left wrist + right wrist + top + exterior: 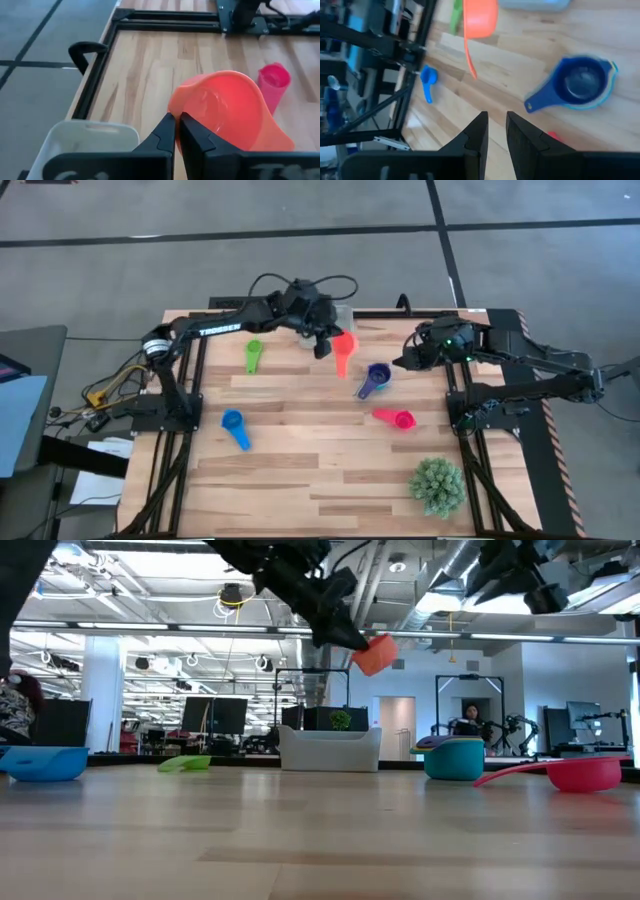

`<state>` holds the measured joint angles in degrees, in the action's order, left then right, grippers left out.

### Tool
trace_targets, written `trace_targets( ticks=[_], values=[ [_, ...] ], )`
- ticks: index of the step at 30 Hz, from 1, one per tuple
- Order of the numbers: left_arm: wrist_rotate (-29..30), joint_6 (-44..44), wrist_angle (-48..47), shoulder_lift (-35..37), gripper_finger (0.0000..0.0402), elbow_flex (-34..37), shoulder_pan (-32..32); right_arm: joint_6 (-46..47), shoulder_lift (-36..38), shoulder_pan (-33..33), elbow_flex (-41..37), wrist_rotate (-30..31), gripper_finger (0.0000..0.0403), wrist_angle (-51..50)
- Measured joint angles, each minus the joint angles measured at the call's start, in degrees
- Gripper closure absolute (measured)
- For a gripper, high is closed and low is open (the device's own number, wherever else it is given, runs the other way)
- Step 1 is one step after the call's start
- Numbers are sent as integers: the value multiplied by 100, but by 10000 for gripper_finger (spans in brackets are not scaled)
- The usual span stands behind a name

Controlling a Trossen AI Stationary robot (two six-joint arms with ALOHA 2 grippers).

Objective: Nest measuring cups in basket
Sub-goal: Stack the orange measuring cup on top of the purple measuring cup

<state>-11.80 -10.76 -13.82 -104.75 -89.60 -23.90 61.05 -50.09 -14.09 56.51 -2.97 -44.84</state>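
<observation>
My left gripper [324, 343] is over the table's far middle, shut on the orange-red cup [343, 346], which is in the air [375, 653] beside the pale basket [330, 748]. The basket [85, 137] stands on the table, partly under the left arm [338, 315]. On the wood lie the green cup [253, 357], the blue cup [235, 427] and the pink cup [397, 418]. A dark blue-purple cup sits inside the teal one [375, 380]. No yellow-orange cup shows. My right gripper [496, 125] hovers open near the right side, touching nothing. My left gripper pinches the orange-red cup by the bowl's rim [175, 107], one finger [162, 135] outside the wall and one finger [197, 140] on the hollow side. The cup is lifted clear of the table and tilted. Its handle [469, 57] points away toward the near edge.
A spiky green plant [437, 485] stands near the table's near right corner. The black frame rails [190, 380] run along both sides of the table. Bare wood lies across the near middle [320, 480]. A person [470, 720] sits far back in the room.
</observation>
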Motion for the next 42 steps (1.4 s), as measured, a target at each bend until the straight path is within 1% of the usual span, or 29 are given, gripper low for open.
trace_targets(
  ticks=[7,10,17,22,28,31,36,42],
  values=[
    [-301,-322,-957,-977,400,-1441,34,522,15,33,0,-5,311,-662],
    [-301,-324,-1211,-1358,400,-1939,76,687,104,59,0,-8,311,-978],
    [-323,-313,-1299,-2069,400,-2718,302,923,504,59,0,-15,311,-1530],
    [-373,-334,-1413,-2581,400,-3239,501,964,798,59,0,-15,311,-1648],
    [-406,-350,-1648,-3060,400,-3721,640,1055,969,59,0,-10,311,-1656],
    [-397,-407,-1645,-3150,400,-3733,662,1055,973,59,0,-8,311,-1656],
    [-163,-852,-1480,-3150,400,-3617,673,1054,955,59,0,-6,311,-1652],
    [-325,-1151,-1439,-3150,400,-3615,660,1052,951,59,0,39,310,-1643]
  ],
)
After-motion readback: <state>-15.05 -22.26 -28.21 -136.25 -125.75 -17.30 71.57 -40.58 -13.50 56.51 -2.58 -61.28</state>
